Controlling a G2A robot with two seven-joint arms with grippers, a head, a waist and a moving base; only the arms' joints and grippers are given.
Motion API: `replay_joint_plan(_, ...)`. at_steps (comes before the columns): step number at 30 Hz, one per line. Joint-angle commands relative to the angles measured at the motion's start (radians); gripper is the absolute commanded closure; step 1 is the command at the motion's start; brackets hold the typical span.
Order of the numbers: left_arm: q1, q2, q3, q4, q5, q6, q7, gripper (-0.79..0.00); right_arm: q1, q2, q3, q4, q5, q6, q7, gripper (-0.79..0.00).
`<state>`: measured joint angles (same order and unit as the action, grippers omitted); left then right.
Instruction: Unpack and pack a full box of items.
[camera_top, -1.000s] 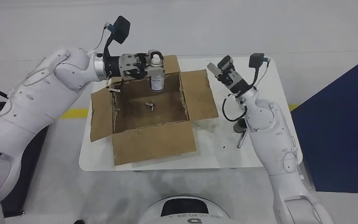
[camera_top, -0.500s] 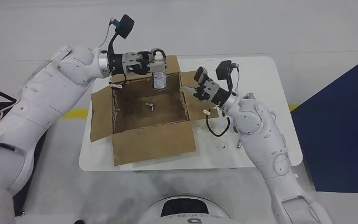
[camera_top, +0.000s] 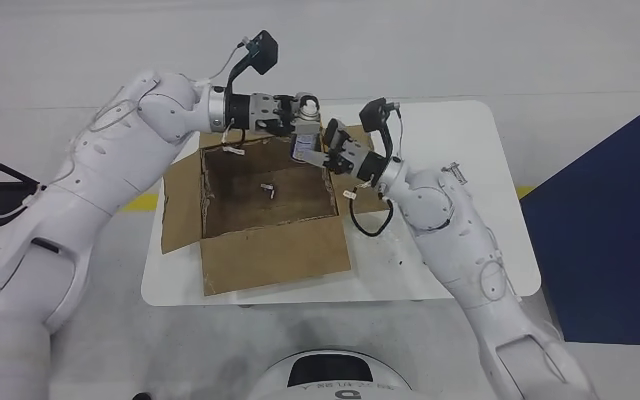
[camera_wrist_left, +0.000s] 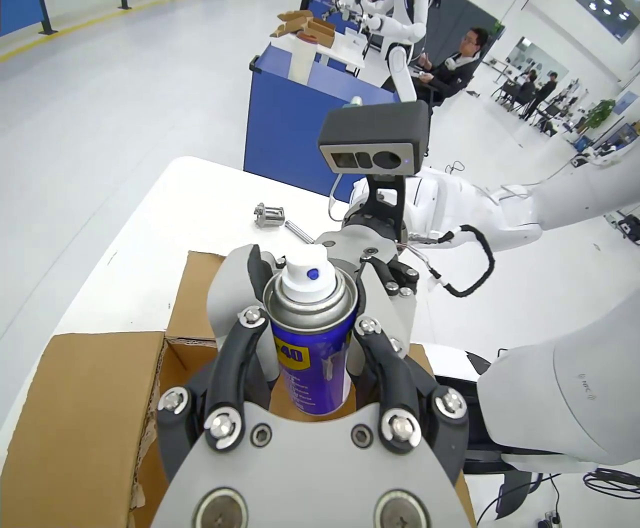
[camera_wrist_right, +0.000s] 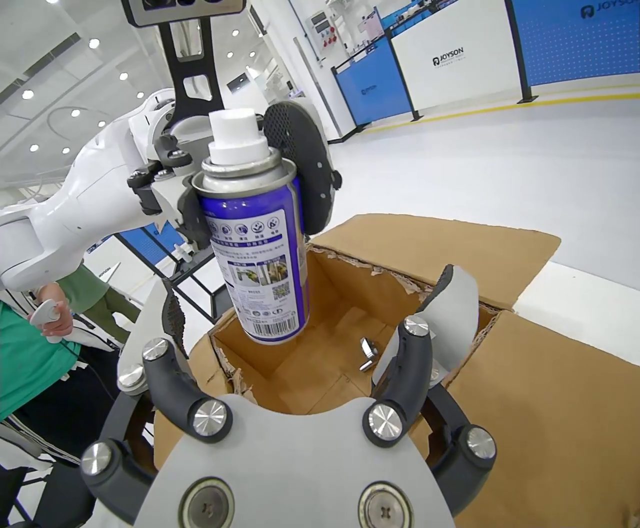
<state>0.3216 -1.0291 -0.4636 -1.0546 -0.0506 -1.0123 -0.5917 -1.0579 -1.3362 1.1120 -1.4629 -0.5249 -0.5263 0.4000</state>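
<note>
A blue spray can (camera_top: 303, 143) with a white nozzle hangs upright over the back right corner of the open cardboard box (camera_top: 275, 255). My left gripper (camera_top: 297, 118) is shut on the can (camera_wrist_left: 310, 350) near its top (camera_wrist_left: 309, 282). My right gripper (camera_top: 333, 150) stands open just right of the can, facing it. In the right wrist view the can (camera_wrist_right: 255, 240) sits beyond my right gripper (camera_wrist_right: 310, 305), apart from its fingers (camera_wrist_right: 452, 295). A small metal part (camera_wrist_right: 368, 354) lies on the box floor (camera_top: 267, 188).
The box's flaps (camera_wrist_left: 100, 390) are folded outward on the white table (camera_top: 450, 270). A metal fitting with a rod (camera_wrist_left: 270, 216) lies on the table right of the box, beyond my right arm (camera_top: 453, 171).
My left arm has carried the can to the right along the box's back edge. My right arm has swung left from the table's right side up to the can, gripper open.
</note>
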Motion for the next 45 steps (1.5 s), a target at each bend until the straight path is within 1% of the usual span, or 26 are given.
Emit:
replay_joint_plan(1, -0.002, -0.009, -0.003, 0.011, 0.008, 0.000, 0.000, 0.000, 0.008, -0.001, -0.009, 0.001, 0.004, 0.012, 0.007, -0.693)
replay_joint_plan(2, -0.002, -0.013, -0.005, 0.014, 0.009, 0.000, 0.000, 0.000, 0.012, -0.002, -0.012, 0.002, 0.005, 0.017, 0.009, -0.683)
replay_joint_plan(4, -0.003, -0.018, -0.010, 0.019, 0.010, 0.000, -0.003, 0.000, 0.021, -0.004, -0.020, 0.008, 0.005, 0.035, 0.014, -0.628)
replay_joint_plan(5, -0.004, -0.021, -0.013, 0.021, 0.009, 0.000, -0.006, 0.000, 0.026, -0.005, -0.024, 0.011, 0.005, 0.045, 0.015, -0.613)
replay_joint_plan(7, -0.004, -0.024, -0.019, 0.020, 0.007, 0.000, -0.014, 0.000, 0.036, -0.007, -0.031, 0.018, 0.008, 0.054, 0.015, -0.545)
replay_joint_plan(9, -0.003, -0.027, -0.025, 0.022, 0.005, 0.000, -0.024, 0.000, 0.046, -0.009, -0.036, 0.027, 0.015, 0.057, 0.014, -0.388)
replay_joint_plan(10, -0.003, -0.028, -0.028, 0.023, 0.003, 0.000, -0.028, 0.000, 0.050, -0.009, -0.039, 0.030, 0.017, 0.057, 0.014, -0.372)
replay_joint_plan(12, -0.002, -0.030, -0.035, 0.025, -0.002, 0.000, -0.040, 0.000, 0.056, -0.010, -0.041, 0.036, 0.022, 0.055, 0.015, -0.286)
replay_joint_plan(14, -0.002, -0.032, -0.043, 0.031, -0.007, 0.000, -0.050, 0.000, 0.060, -0.010, -0.043, 0.039, 0.024, 0.051, 0.016, -0.095)
replay_joint_plan(15, -0.001, -0.033, -0.047, 0.034, -0.011, 0.000, -0.055, 0.000, 0.062, -0.010, -0.043, 0.041, 0.025, 0.050, 0.016, -0.018)
replay_joint_plan(16, -0.001, -0.033, -0.051, 0.036, -0.014, 0.000, -0.061, 0.000, 0.063, -0.010, -0.043, 0.043, 0.025, 0.049, 0.015, 0.000)
replay_joint_plan(19, 0.002, -0.036, -0.062, 0.036, -0.024, 0.000, -0.078, 0.000, 0.068, -0.010, -0.045, 0.048, 0.027, 0.048, 0.011, 0.000)
replay_joint_plan(20, 0.005, -0.037, -0.063, 0.031, -0.032, 0.000, -0.089, -0.071, 0.070, -0.011, -0.046, 0.050, 0.026, 0.049, 0.010, 0.000)
replay_joint_plan(21, 0.005, -0.038, -0.064, 0.026, -0.037, 0.000, -0.106, -0.477, 0.072, -0.011, -0.046, 0.052, 0.024, 0.050, 0.008, 0.000)
replay_joint_plan(22, 0.004, -0.039, -0.066, 0.022, -0.043, 0.000, -0.120, -0.785, 0.073, -0.011, -0.046, 0.054, 0.024, 0.052, 0.005, 0.000)
replay_joint_plan(27, 0.012, -0.040, -0.092, 0.018, -0.081, 0.000, -0.169, -0.785, 0.076, -0.010, -0.038, 0.066, 0.010, 0.058, -0.021, 0.000)
replay_joint_plan(30, 0.021, -0.036, -0.120, 0.019, -0.119, 0.000, -0.193, -0.785, 0.065, -0.006, -0.016, 0.067, -0.039, 0.102, -0.064, 0.000)
replay_joint_plan(32, 0.025, -0.031, -0.142, 0.009, -0.134, 0.000, -0.216, -0.785, 0.042, 0.001, 0.020, 0.061, -0.061, 0.123, -0.106, 0.000)
replay_joint_plan(34, 0.031, -0.023, -0.159, -0.007, -0.134, 0.000, -0.216, -0.785, 0.009, 0.010, 0.062, 0.042, -0.069, 0.116, -0.134, 0.000)
replay_joint_plan(39, 0.058, 0.004, -0.215, -0.029, -0.140, 0.000, -0.216, -0.785, -0.084, 0.033, 0.185, -0.010, -0.095, 0.125, -0.210, 0.000)
replay_joint_plan(42, 0.080, 0.025, -0.254, -0.034, -0.139, 0.000, -0.216, -0.785, -0.140, 0.043, 0.248, -0.039, -0.145, 0.180, -0.280, 0.000)
replay_joint_plan(45, 0.109, 0.049, -0.301, -0.039, -0.134, 0.000, -0.216, -0.785, -0.181, 0.048, 0.296, -0.037, -0.242, 0.301, -0.360, 0.000)
